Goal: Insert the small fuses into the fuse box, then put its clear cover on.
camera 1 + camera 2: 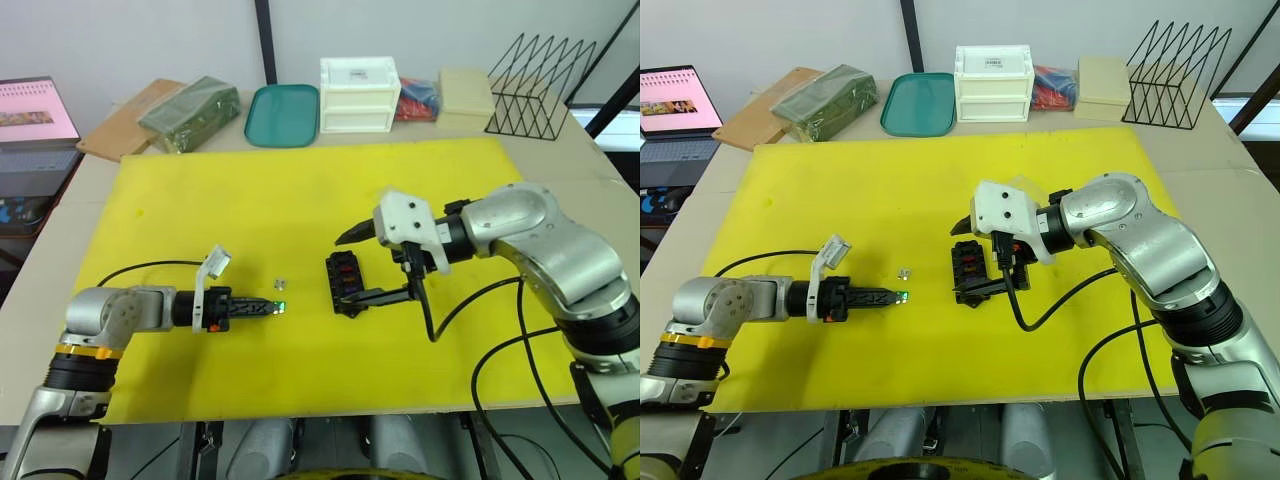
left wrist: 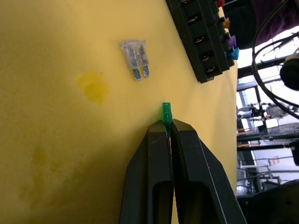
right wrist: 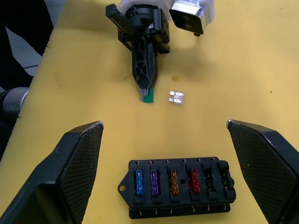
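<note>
Head views: we see the fuse box (image 1: 345,284) lying on the yellow mat (image 1: 300,200) over the worktop (image 1: 1230,190). The left tool (image 1: 279,307) sits left of the fuse box, well apart from it, clenched on a green fuse (image 1: 282,307) at its tip. A clear fuse (image 1: 280,283) lies on the mat between the left tool and the fuse box, nearer the tool. The right tool (image 1: 356,268) is spread wide around the fuse box, one finger beyond it, the other at its near side. Far behind the fuse box, at the worktop's back edge, stand a white drawer box (image 1: 359,94), a teal tray (image 1: 284,115) and a black wire rack (image 1: 538,86). Left wrist view: we see the left tool's fingers (image 2: 156,172) pressed together with the green fuse (image 2: 167,114) pinched at the tips; the clear fuse (image 2: 135,58) lies flat on the mat, blades showing, well apart from the fuse box (image 2: 198,37). Right wrist view: the right tool (image 3: 165,125) is released, its fingers (image 3: 70,163) wide to either side of the fuse box (image 3: 177,193). The box holds four fuses: blue (image 3: 139,181), purple (image 3: 154,181), tan (image 3: 174,181), red (image 3: 194,180); the two slots beside the red one look empty. Beyond the fuse box the left tool (image 3: 145,88) holds the green fuse (image 3: 148,98), with the clear fuse (image 3: 177,98) just beside it.
</note>
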You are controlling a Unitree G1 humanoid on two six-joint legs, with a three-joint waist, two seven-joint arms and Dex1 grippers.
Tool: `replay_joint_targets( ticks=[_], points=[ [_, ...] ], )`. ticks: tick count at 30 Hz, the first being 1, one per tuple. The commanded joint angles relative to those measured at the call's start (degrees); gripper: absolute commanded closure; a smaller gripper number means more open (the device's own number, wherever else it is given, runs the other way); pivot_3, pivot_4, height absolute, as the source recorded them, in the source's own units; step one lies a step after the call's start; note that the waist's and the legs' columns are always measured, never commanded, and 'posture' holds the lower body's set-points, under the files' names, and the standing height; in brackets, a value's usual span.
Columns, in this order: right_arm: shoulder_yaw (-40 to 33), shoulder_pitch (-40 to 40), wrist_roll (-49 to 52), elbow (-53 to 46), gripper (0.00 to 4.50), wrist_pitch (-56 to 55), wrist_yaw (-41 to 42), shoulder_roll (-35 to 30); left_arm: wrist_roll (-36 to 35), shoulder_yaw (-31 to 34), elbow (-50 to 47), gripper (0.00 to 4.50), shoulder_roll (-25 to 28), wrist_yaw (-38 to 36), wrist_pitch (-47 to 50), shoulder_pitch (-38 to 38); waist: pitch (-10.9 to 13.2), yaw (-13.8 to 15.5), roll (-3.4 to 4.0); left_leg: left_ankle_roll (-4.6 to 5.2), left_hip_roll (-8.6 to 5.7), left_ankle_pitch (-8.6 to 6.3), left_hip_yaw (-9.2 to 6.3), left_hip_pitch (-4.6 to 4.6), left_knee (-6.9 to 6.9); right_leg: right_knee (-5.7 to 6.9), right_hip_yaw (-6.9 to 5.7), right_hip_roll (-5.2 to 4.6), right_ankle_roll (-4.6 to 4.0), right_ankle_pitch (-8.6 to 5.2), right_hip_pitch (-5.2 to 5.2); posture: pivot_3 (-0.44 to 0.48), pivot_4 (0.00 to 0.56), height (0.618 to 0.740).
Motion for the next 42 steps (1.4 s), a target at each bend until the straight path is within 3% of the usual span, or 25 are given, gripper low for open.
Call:
replay_joint_targets(
  ticks=[1, 7, 11, 14, 17, 21, 31, 34, 42],
  points=[
    [-3.19, -1.45, 3.05, -0.63, 0.0, 3.25, -0.42, -0.2, -0.54, 4.47, -6.4, 4.45, 0.38, -2.12, -7.44, 0.33, 0.02, 0.04, -0.04, 0.0, 0.0, 0.0, 0.0, -0.03, 0.0, 0.0, 0.0, 0.0, 0.0, 0.0, -0.02, 0.0, 0.15, 0.74],
    [-7.0, -2.58, 8.38, 0.06, 0.0, 11.16, -2.63, 0.22, -3.42, 8.21, -13.37, 4.45, -0.49, -2.57, -12.25, -2.0, 0.04, 0.41, -0.07, 0.0, -0.01, 0.0, 0.0, -0.13, 0.01, -0.06, 0.0, -0.03, -0.01, 0.01, -0.07, 0.0, 0.15, 0.74],
    [-13.99, -6.29, 18.03, 2.62, 0.0, 23.29, -6.72, 3.37, -4.89, 7.84, -22.88, 4.45, -0.59, -5.0, -17.22, -4.26, 0.06, 0.2, -0.09, 0.01, -0.01, -0.01, 0.0, -0.15, 0.01, -0.09, 0.0, -0.03, -0.01, 0.01, -0.08, 0.0, 0.15, 0.74],
    [-17.39, -7.84, 23.47, 3.12, 0.0, 29.84, -9.99, 6.11, -5.48, 7.08, -24.83, 4.45, -1.64, -3.4, -17.98, -6.06, 0.05, 0.26, -0.08, 0.01, 0.02, -0.01, 0.0, -0.13, -0.01, -0.09, 0.01, -0.02, -0.02, 0.02, -0.08, 0.0, 0.15, 0.74],
    [-18.92, -8.35, 26.46, 2.59, 0.59, 32.84, -12.7, 7.59, -5.16, 6.23, -24.71, 4.5, -2.83, -1.96, -18.92, -8.23, 0.05, 0.33, -0.08, 0.01, 0.03, 0.0, 0.01, -0.12, -0.01, -0.07, 0.01, -0.01, -0.03, 0.02, -0.07, 0.0, 0.15, 0.74],
    [-19.5, -8.58, 29.19, 2.24, 2.0, 35.55, -15.03, 7.65, -3.62, 5.23, -23.45, 4.5, -2.62, -2.51, -20.52, -9.46, 0.05, 0.31, -0.08, 0.02, 0.01, -0.01, 0.02, -0.13, 0.0, -0.09, 0.0, 0.0, -0.03, 0.03, -0.07, 0.0, 0.15, 0.74],
    [-18.61, -9.27, 32.6, 2.63, 2.0, 35.89, -18.19, 7.75, -0.43, 2.7, -21.72, 4.5, -2.38, -3.88, -23.64, -9.97, 0.05, 0.27, -0.08, 0.02, 0.01, -0.01, 0.03, -0.14, 0.0, -0.08, 0.0, 0.01, -0.02, 0.03, -0.08, 0.0, 0.15, 0.74],
    [-17.52, -9.83, 32.58, 2.79, 2.86, 35.43, -18.54, 7.98, 0.08, 2.33, -21.38, 4.5, -2.23, -4.07, -24.27, -10.01, 0.05, 0.2, -0.08, 0.02, 0.01, -0.01, 0.03, -0.13, 0.0, -0.08, 0.0, 0.01, -0.02, 0.03, -0.08, 0.0, 0.15, 0.74],
    [-15.55, -9.68, 31.77, 2.94, 2.86, 34.05, -18.27, 7.42, -0.02, 2.26, -21.45, 4.5, -2.38, -3.62, -24.44, -10.2, 0.05, 0.24, -0.08, 0.02, 0.01, -0.01, 0.03, -0.14, 0.0, -0.08, 0.0, 0.02, -0.02, 0.03, -0.08, 0.0, 0.15, 0.74]
  ],
)
